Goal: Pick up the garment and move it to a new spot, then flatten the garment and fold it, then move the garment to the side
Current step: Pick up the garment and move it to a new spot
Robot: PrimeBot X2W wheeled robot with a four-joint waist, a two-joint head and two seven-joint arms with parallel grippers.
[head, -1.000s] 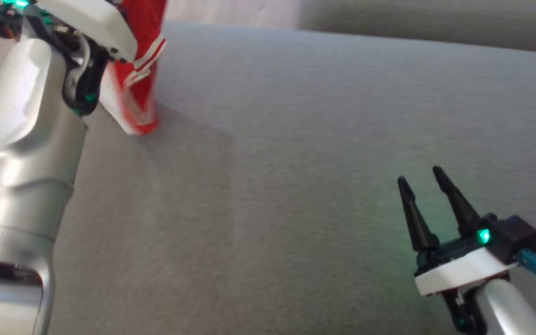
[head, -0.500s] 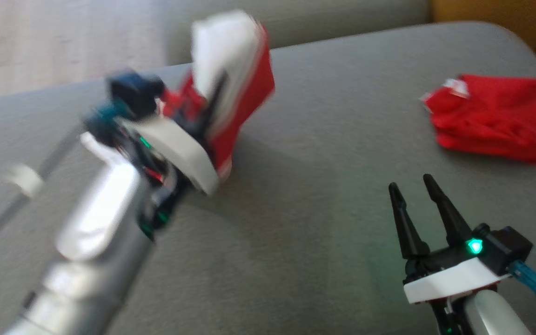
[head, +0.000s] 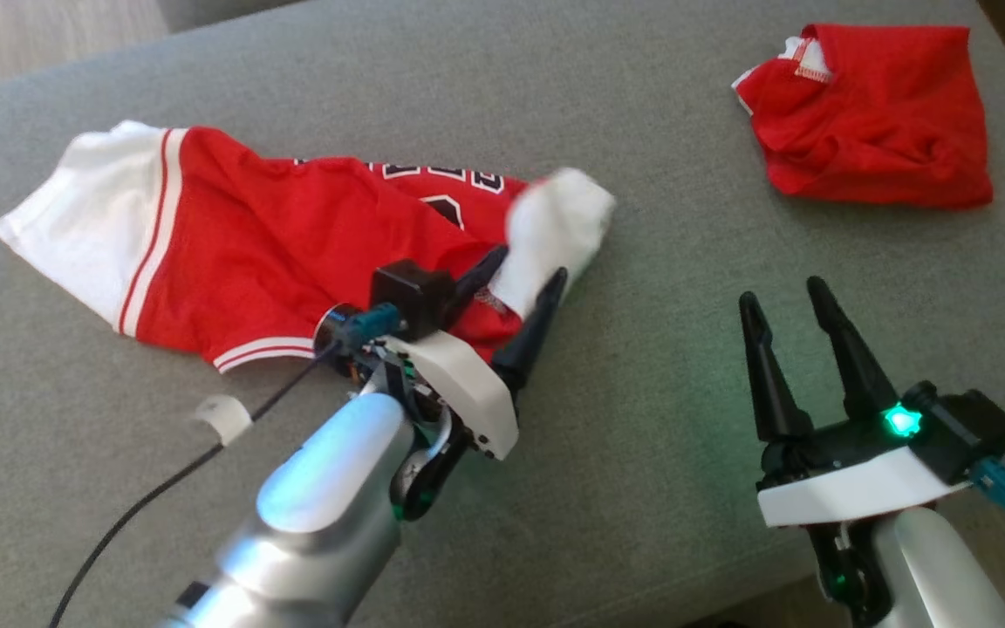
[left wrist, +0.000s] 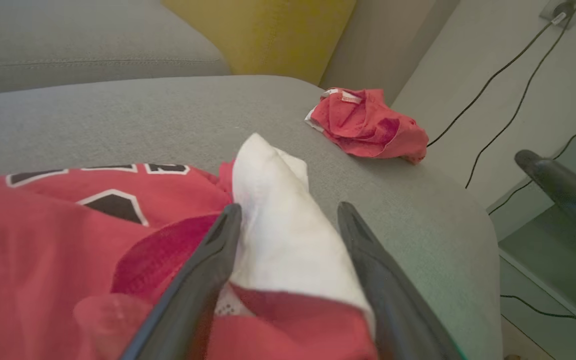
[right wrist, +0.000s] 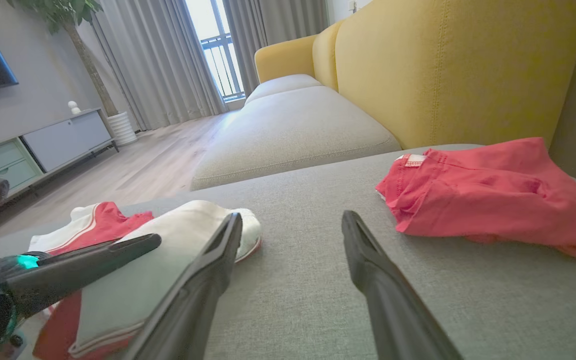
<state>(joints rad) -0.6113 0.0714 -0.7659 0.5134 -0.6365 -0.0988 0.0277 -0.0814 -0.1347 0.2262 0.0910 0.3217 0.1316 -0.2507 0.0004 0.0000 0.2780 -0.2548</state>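
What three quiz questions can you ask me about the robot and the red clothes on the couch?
1. True or false: the red-and-white jersey lies on the grey cushion.
2. What sits between the left gripper's fingers? A: white cloth. B: a cable. C: nothing.
3. Fill in: the right gripper is ___ (open or shut).
Key: 1 true; 2 A; 3 open.

Two garments (head: pixel 293 227) (head: pixel 869 122), two claws (head: pixel 530 264) (head: pixel 782 292)
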